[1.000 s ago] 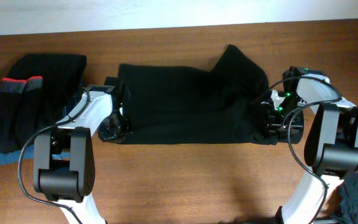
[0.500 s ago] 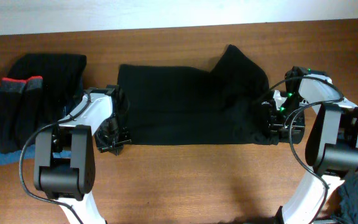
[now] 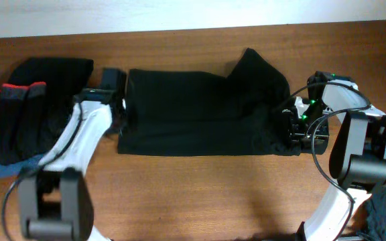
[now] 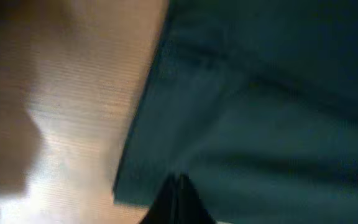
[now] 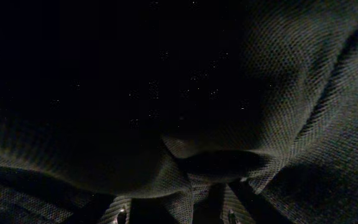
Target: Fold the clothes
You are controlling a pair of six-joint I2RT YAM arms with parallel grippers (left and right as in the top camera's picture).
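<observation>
The left fingers (image 4: 176, 205) were pressed together to a point with no cloth visibly between them, hanging just over the left hem of the black garment (image 3: 200, 114), where its edge met the bare wooden surface (image 3: 200, 194); that view was blurred, so whether the tips touched the fabric could not be told. The right fingers (image 5: 240, 204) stood partly apart and appeared not yet closed on a thick bunch of the same garment, whose weave filled the right wrist view and gathered into loose folds between them. From overhead the garment lay spread lengthwise across the middle of the surface, its left end squared off, its right end rumpled, with a loose flap rising to a peak at the upper right. A pile of dark clothes (image 3: 39, 100) lay near the left arm, over a blue cloth (image 3: 9, 169). The main risk seemed to be at the right end: a hold on several bunched layers rather than a clean edge would probably carry the wrinkles into any fold. With the left end unheld, a pull from the right might simply drag the whole garment over the smooth wood.
</observation>
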